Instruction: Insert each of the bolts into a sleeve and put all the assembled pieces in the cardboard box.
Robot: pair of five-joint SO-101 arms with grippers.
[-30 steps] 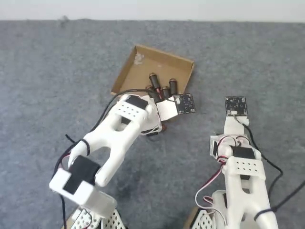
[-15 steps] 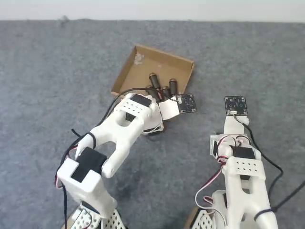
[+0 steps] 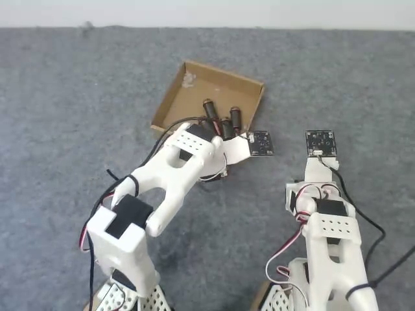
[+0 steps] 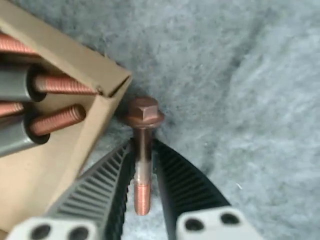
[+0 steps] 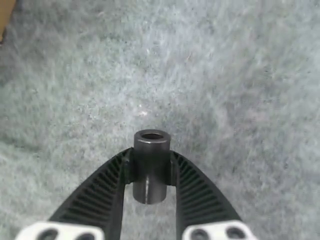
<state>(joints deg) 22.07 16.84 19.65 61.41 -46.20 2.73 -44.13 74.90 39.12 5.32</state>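
Up close, left claw clamps a bolt, right claw a sleeve.

We see white arms with black motor blocks and red-black cables; the left gripper has black ribbed fingers.

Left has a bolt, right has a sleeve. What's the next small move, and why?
Probably swing the left end effector away from the cardboard box corner and toward the right end effector. The left is shut on a bare bolt, the right on an empty sleeve with its bore open, and the two sit apart, so the parts must meet before insertion.
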